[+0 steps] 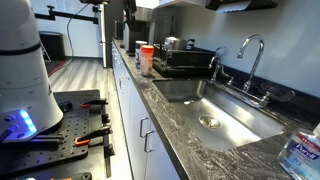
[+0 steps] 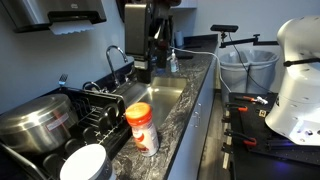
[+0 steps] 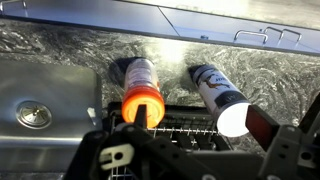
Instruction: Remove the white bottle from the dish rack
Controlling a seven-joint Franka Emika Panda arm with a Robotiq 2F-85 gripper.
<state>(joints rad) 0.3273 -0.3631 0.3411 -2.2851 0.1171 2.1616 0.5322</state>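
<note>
A long surface (image 1: pixel 190 140) of dark grey marbled stone runs along the wall, with a steel sink (image 1: pixel 215 110) sunk into it and a curved chrome tap (image 1: pixel 252 55) behind the basin. Below are white cabinets (image 1: pixel 135 120) with slim metal handles. The floor (image 1: pixel 75 70) is grey wood. In an exterior view a dark dispenser (image 2: pixel 75 18) hangs on the pale wall (image 2: pixel 250 15), and a bin (image 2: pixel 248 68) lined with a clear bag stands at the far end. The light is uneven, bright in some places and dim in others.
</note>
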